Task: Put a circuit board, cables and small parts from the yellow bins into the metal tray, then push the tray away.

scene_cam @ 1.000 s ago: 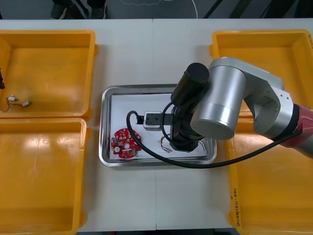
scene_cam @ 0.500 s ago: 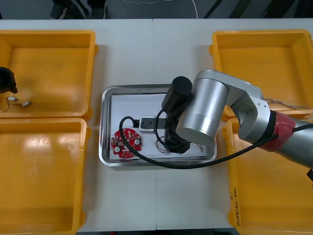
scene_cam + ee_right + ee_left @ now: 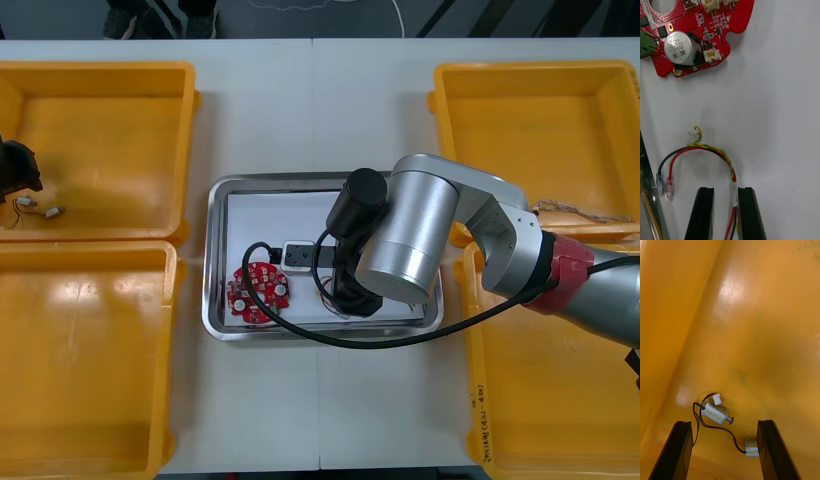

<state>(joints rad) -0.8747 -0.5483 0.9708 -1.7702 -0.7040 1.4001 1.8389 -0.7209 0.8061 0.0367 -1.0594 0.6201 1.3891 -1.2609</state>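
**Right gripper low in the tray, left gripper spread over the far-left bin**

The right gripper (image 3: 725,189) is down inside the shiny metal tray (image 3: 215,250), over its white floor. Its fingers are parted only a little, wider than the twisted red and yellow cable (image 3: 720,153) that runs up between them and curls on the floor just beyond. The round red circuit board (image 3: 257,291) lies flat in the tray's near-left part, near the cable but apart from it. The left gripper (image 3: 724,423) hangs over the far-left yellow plastic bin (image 3: 100,75), fingers spread wide above small metal parts (image 3: 715,413) joined by thin black wires.
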